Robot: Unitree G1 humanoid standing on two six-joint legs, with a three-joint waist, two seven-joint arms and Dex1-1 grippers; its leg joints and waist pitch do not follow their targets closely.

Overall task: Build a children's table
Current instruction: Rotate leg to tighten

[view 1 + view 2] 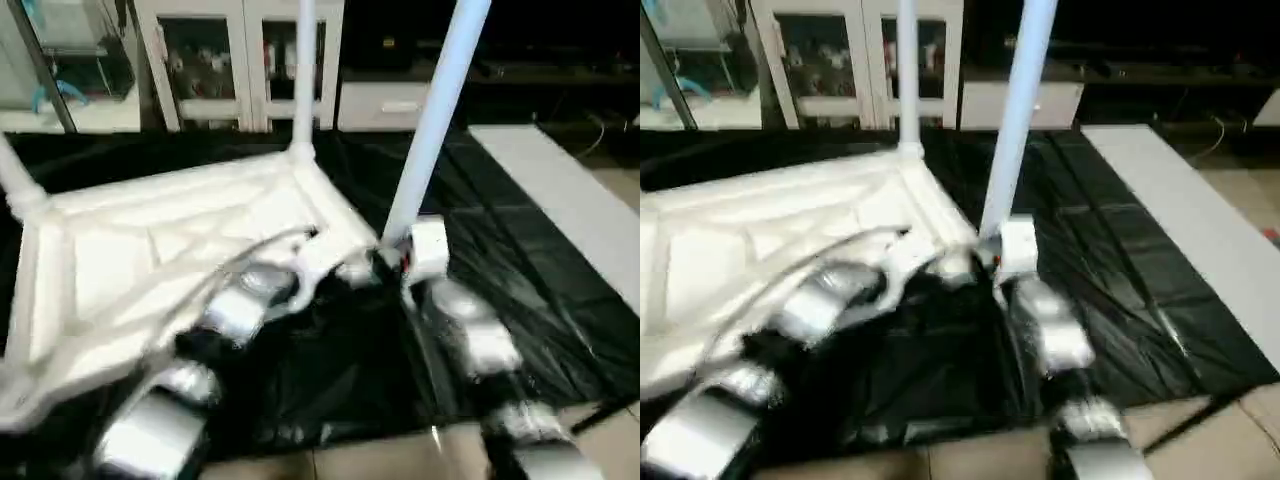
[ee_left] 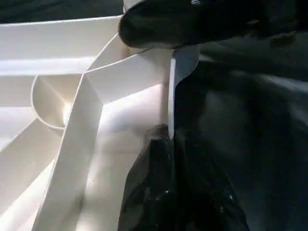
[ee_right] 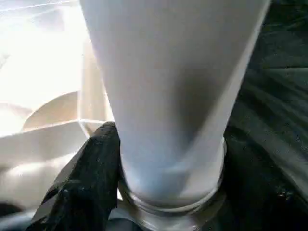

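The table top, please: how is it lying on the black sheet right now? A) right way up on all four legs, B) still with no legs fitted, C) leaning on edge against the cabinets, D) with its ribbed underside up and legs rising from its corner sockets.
D: the table top shows its ribs, and a leg stands upright in its near corner socket.

Both silver forearms reach forward; left end effector (image 2: 163, 159) pinched closed, right end effector (image 3: 159, 202) partly open.

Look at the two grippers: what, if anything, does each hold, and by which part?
The left gripper is shut on the rim of the upturned table top. The right gripper holds a table leg at its base, near the corner socket.
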